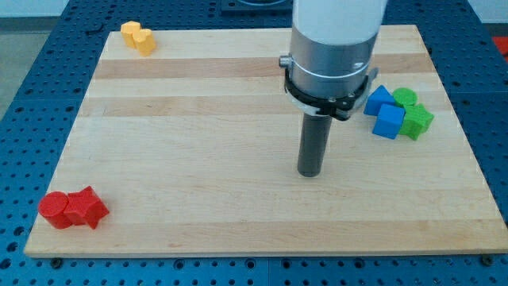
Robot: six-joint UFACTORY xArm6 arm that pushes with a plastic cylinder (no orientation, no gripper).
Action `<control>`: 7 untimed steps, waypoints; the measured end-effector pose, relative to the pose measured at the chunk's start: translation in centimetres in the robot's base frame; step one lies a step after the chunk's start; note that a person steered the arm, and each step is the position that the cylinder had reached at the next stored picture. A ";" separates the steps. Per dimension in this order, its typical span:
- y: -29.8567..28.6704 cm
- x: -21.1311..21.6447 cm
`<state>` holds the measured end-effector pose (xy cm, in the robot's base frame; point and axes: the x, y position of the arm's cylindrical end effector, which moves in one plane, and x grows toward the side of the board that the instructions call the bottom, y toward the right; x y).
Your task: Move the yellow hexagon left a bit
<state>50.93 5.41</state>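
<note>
Two yellow blocks sit touching at the view's top left of the wooden board (198,199); the left one looks like the yellow hexagon (144,42), the right one is a yellow heart-shaped block. My tip (309,174) rests on the board near the middle, far to the right of and below the yellow blocks, touching no block. The arm's white and grey body (333,48) rises above it.
Two blue blocks (384,110) and two green blocks (413,114) cluster at the view's right. A red cylinder (55,210) and a red star-like block (86,208) sit at the bottom left. A blue perforated table surrounds the board.
</note>
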 end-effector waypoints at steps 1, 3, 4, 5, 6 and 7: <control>-2.3 -3.2; -4.9 -8.7; -6.3 -11.2; -6.4 -15.0; -7.0 -19.9; -10.3 -25.3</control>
<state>25.68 -4.86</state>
